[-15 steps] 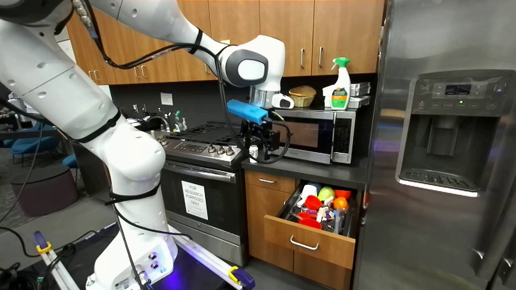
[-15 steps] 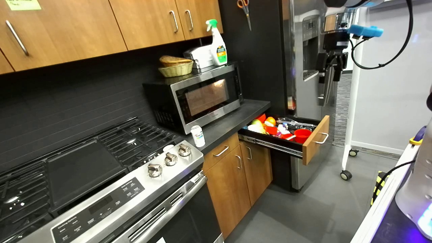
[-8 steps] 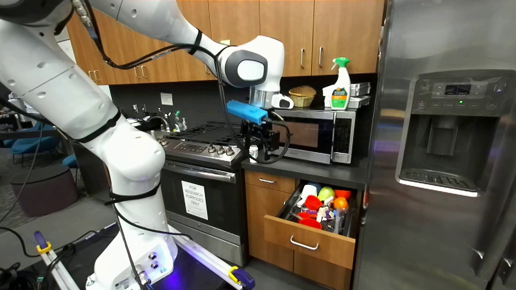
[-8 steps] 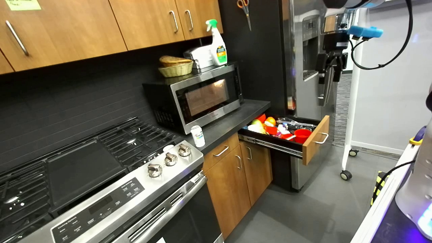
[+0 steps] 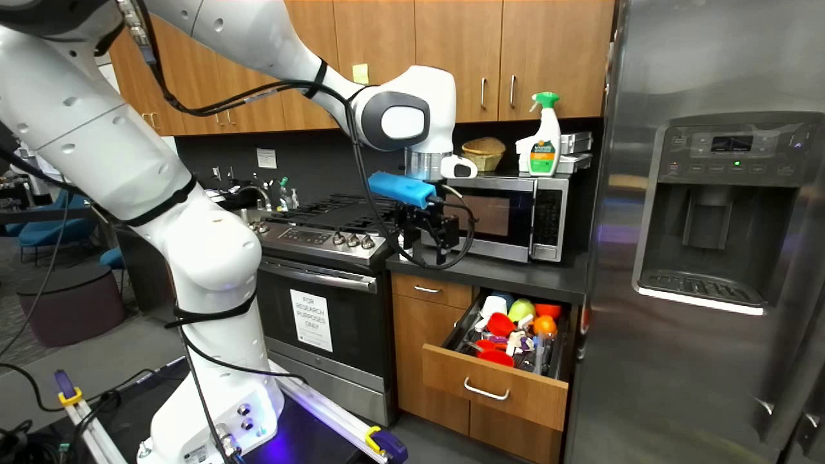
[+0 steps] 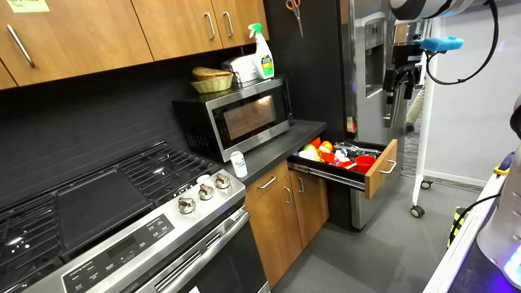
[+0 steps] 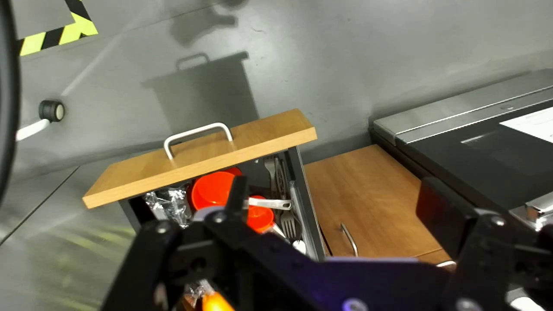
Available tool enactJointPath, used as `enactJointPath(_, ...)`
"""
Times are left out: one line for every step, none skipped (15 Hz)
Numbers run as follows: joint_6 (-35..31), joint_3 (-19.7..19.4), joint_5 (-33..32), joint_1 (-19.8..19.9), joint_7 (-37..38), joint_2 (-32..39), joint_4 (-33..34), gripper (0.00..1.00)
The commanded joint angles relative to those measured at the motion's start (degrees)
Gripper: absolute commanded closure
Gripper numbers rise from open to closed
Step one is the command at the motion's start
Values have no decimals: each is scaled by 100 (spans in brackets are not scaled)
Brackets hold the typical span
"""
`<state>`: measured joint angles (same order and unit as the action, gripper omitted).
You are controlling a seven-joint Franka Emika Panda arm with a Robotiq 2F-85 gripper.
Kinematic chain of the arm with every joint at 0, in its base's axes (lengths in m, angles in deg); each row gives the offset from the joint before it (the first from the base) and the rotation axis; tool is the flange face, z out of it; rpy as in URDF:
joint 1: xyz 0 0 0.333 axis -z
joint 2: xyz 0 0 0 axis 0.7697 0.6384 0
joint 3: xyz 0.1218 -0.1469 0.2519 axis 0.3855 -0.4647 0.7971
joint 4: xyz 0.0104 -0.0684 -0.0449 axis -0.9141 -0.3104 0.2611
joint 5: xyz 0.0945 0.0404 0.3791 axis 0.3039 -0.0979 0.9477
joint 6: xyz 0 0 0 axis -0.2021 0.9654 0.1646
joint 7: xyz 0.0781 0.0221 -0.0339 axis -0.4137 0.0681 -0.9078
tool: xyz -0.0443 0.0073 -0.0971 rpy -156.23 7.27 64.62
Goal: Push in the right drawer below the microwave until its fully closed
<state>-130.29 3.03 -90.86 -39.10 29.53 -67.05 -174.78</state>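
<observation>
The right drawer (image 5: 451, 375) stands pulled out below the microwave (image 5: 490, 216). Both also show in the other exterior picture, the drawer (image 6: 376, 175) and the microwave (image 6: 252, 118). Its flat wooden front has a pale bar handle (image 5: 486, 389). Red cups, utensils and toy fruit lie inside. In the wrist view the drawer front (image 7: 259, 133) is left of centre, below my gripper. My gripper (image 7: 339, 201) is open, its fingers wide apart with nothing between them. In an exterior view my gripper (image 6: 399, 97) hangs pointing down, higher than the drawer and apart from it.
The fridge (image 5: 709, 361) stands right beside the drawer. The stove (image 5: 322, 290) is on the other side. A white can (image 6: 239, 164) stands on the dark counter edge (image 6: 281, 142). A white wheeled stand (image 6: 423, 142) and a person's leg (image 6: 416, 108) show behind the arm.
My gripper has moved down a little and slightly to the right in both exterior views. The drawer has not moved. A person's leg has come into view in the background.
</observation>
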Motion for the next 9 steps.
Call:
enactJointPath(-111, 60, -244, 247, -196, 260, 85, 0)
enactJointPath(-114, 54, -304, 284, -204, 296, 95, 0)
enactJointPath(-167, 34, -392, 336, -234, 334, 99, 0)
enactJointPath(-187, 33, -474, 384, -234, 364, 107, 0)
enactJointPath(-197, 18, -560, 443, -247, 410, 120, 0)
enactJointPath(-220, -5, -638, 497, -271, 450, 122, 0)
enactJointPath(-259, -38, -730, 561, -309, 487, 106, 0)
enactJointPath(-285, -65, -825, 631, -340, 514, 80, 0)
enactJointPath(-340, -93, -921, 696, -385, 531, 43, 0)
